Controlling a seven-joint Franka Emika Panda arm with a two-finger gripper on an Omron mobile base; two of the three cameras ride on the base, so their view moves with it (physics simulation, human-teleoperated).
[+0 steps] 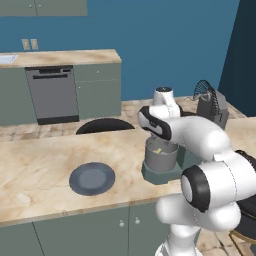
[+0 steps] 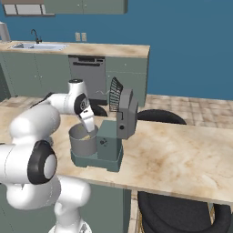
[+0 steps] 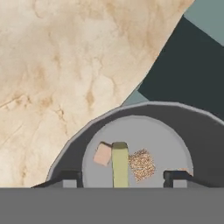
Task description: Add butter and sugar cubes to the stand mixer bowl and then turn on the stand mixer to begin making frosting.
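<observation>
The grey metal stand mixer bowl [image 1: 161,160] [image 2: 82,144] [image 3: 131,108] sits on the base of the dark grey-green stand mixer [image 1: 212,107] [image 2: 123,116], whose head is tilted back. On the bowl's floor lies the yellow butter [image 3: 120,164] [image 1: 158,149], with a pale sugar cube [image 3: 103,154] on one side of it and a brown speckled sugar cube [image 3: 141,164] on the other. My gripper [image 3: 122,177] [image 2: 91,129] hangs just above the bowl's mouth, open, its fingertips wide apart on either side of the butter and not touching it.
A flat dark grey-blue round plate [image 1: 92,178] lies on the marble counter [image 1: 35,170] left of the mixer. The whisk [image 2: 115,94] sticks out of the raised head. Dark round stools [image 2: 161,116] stand beyond the counter and at its near right.
</observation>
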